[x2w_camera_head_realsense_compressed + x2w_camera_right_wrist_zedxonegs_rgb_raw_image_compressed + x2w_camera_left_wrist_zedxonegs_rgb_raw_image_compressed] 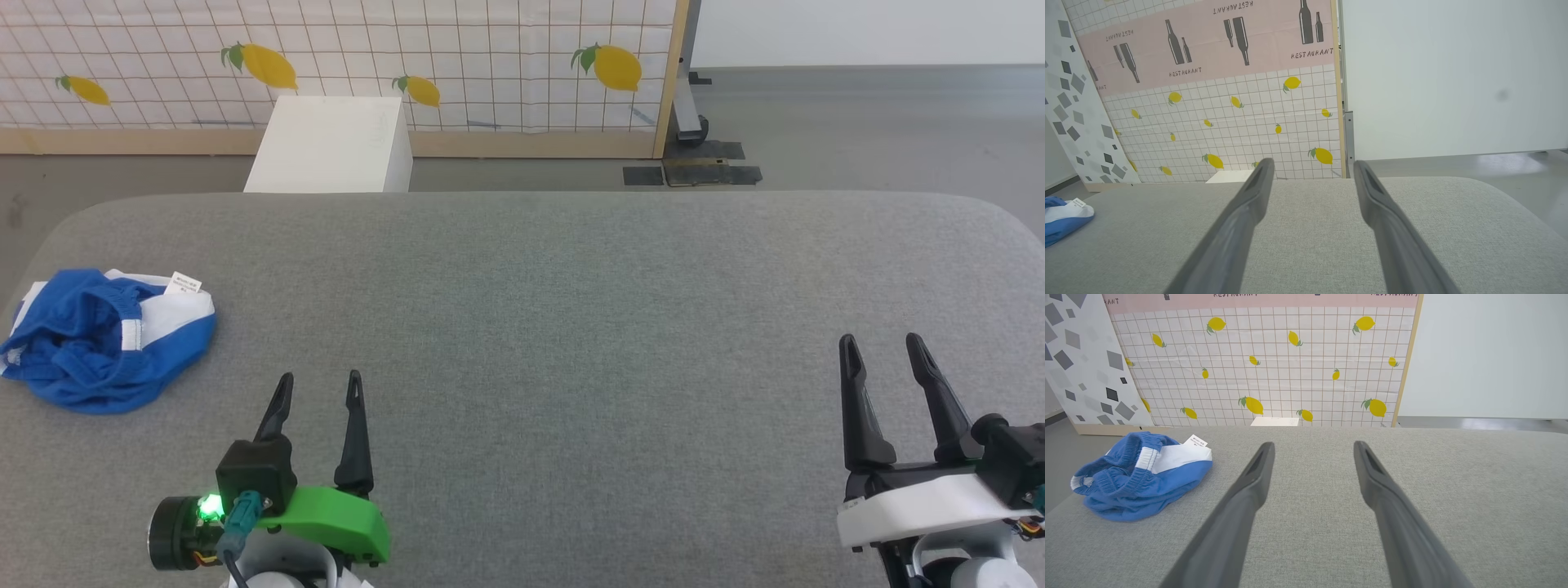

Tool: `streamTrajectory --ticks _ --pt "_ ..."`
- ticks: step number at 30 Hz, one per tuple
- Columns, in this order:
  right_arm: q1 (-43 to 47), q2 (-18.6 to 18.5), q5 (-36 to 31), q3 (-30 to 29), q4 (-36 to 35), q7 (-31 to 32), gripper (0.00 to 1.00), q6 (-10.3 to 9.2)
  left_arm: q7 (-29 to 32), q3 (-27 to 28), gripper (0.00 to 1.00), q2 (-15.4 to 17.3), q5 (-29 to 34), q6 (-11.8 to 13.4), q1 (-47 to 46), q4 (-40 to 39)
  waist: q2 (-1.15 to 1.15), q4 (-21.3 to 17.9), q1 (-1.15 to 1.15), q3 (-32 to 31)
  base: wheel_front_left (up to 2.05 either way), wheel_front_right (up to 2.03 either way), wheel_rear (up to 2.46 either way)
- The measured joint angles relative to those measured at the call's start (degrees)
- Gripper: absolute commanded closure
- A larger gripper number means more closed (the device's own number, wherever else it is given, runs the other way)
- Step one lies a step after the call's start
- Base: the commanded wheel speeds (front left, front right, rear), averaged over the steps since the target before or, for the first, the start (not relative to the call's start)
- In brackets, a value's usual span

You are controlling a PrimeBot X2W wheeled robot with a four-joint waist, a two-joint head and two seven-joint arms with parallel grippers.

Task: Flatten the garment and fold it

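The garment (106,343) is a crumpled heap of bright blue fabric with white panels and a small white tag, lying near the left edge of the grey padded table (571,286). It also appears at the left of the left wrist view as the garment (1141,473), and at the far left edge of the right wrist view as the garment (1063,218). My left gripper (318,382) stands open to the right of the heap and nearer to me, with nothing between its fingers. My right gripper (882,343) is open over the table's right side, far from the garment.
A white box (331,147) stands on the floor behind the table's far edge. Behind it is a lemon-print panel (408,57) with a wooden frame and a wheeled stand (690,122). The table's corners are rounded; grey floor lies beyond.
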Motion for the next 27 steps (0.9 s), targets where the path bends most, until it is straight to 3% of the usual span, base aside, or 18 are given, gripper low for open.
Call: streamTrajectory --ticks 27 --pt "0.6 0.0 -0.6 -0.9 -0.2 -3.1 0.0 0.0 -3.1 -1.2 0.0 0.0 -0.4 0.9 -0.3 1.2 0.0 0.2 -0.01 0.0 0.0 0.0 0.0"
